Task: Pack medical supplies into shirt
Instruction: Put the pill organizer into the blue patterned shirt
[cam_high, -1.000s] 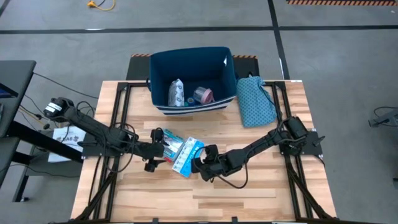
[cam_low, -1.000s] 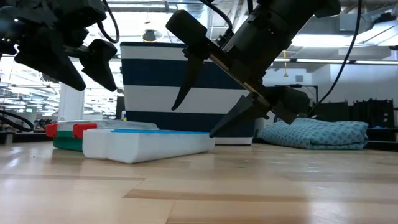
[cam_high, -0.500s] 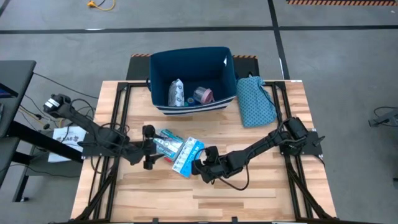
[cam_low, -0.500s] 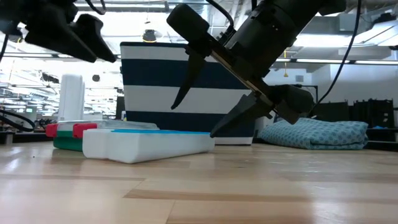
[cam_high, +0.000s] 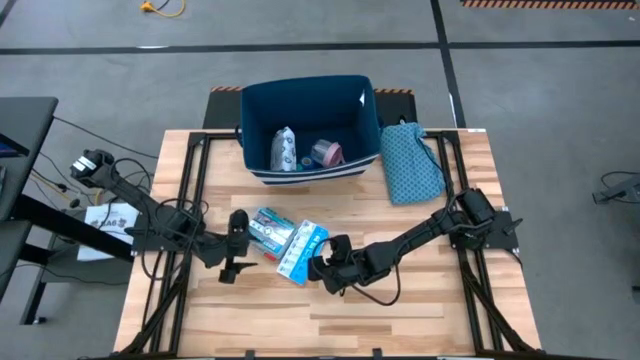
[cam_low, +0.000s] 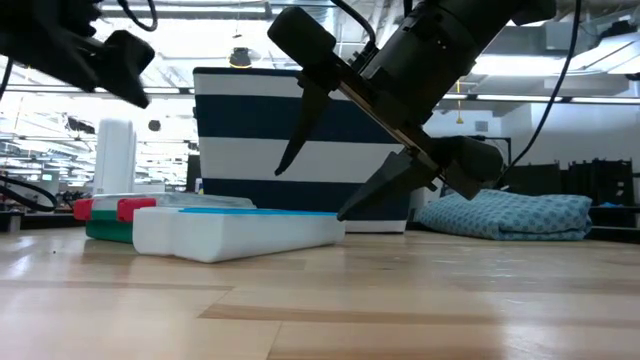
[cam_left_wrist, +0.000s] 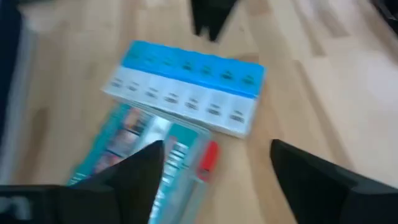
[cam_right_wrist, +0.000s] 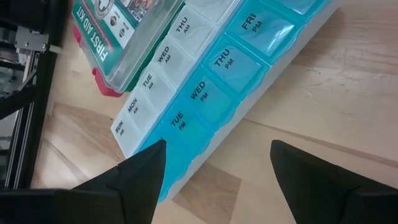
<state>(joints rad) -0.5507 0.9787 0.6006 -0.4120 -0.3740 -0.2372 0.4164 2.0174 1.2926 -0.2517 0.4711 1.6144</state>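
A clear first aid kit box (cam_high: 265, 229) with red latches and a blue-and-white weekly pill organizer (cam_high: 301, 248) lie flat side by side on the wooden table; the left wrist view also shows the organizer (cam_left_wrist: 186, 87) and the kit (cam_left_wrist: 143, 155). My left gripper (cam_high: 243, 247) is open and empty, raised just left of the kit. My right gripper (cam_high: 318, 263) is open at the organizer's near right end (cam_right_wrist: 205, 93), its fingers standing over that end (cam_low: 320, 190). A folded teal patterned shirt (cam_high: 410, 160) lies right of the bin.
A navy bin with striped sides (cam_high: 350, 105) stands at the table's far middle, holding a white printed pouch (cam_high: 283, 148) and a pink disc (cam_high: 325, 153). Bare wood lies along the near edge. A paper sheet (cam_high: 108, 217) lies off the table's left side.
My left gripper has drawn back from above the first aid kit toward the table's left and near edges and has risen, staying open. The kit and the organizer have not moved.
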